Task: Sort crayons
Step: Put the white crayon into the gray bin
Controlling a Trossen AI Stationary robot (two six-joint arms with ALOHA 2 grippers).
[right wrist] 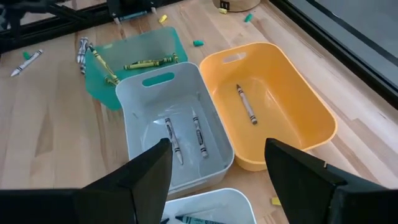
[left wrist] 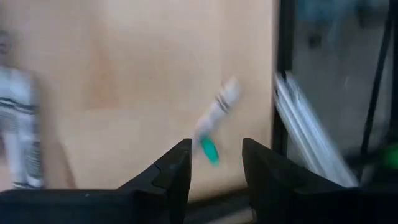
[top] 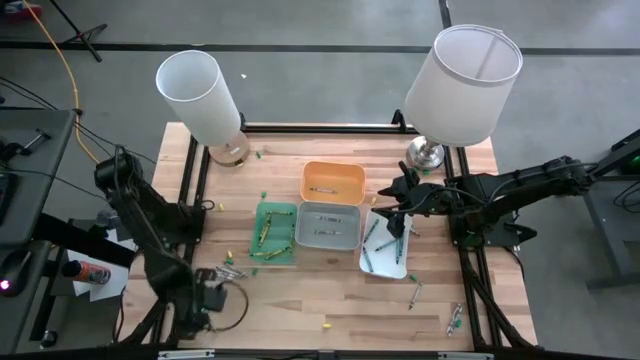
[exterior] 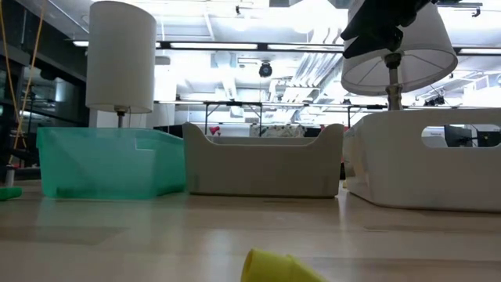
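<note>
We see the left tool (left wrist: 216, 167) released low over a crayon (left wrist: 216, 120) on the counter (top: 330, 300), right tool (right wrist: 217, 180) released above the trays (right wrist: 186, 106).

A green tray (right wrist: 134, 53), a grey tray (right wrist: 168, 109) and an orange tray (right wrist: 273, 99); a green-tipped crayon (left wrist: 214, 118) lies just past the dark left gripper (left wrist: 216, 165).

Green-tipped crayon (left wrist: 214, 121): grey-white wrapper, lay tilted on the wood just ahead of the left gripper (left wrist: 214, 171), in line with the gap between its fingers.
Grey crayons (right wrist: 183, 137): two, side by side, flat in the grey tray below the right gripper (right wrist: 217, 168).
Orange-tray crayon (right wrist: 245, 104): single, flat, just beyond that claw.
Green-tray crayons (right wrist: 146, 63): several, farther beyond it.
</note>
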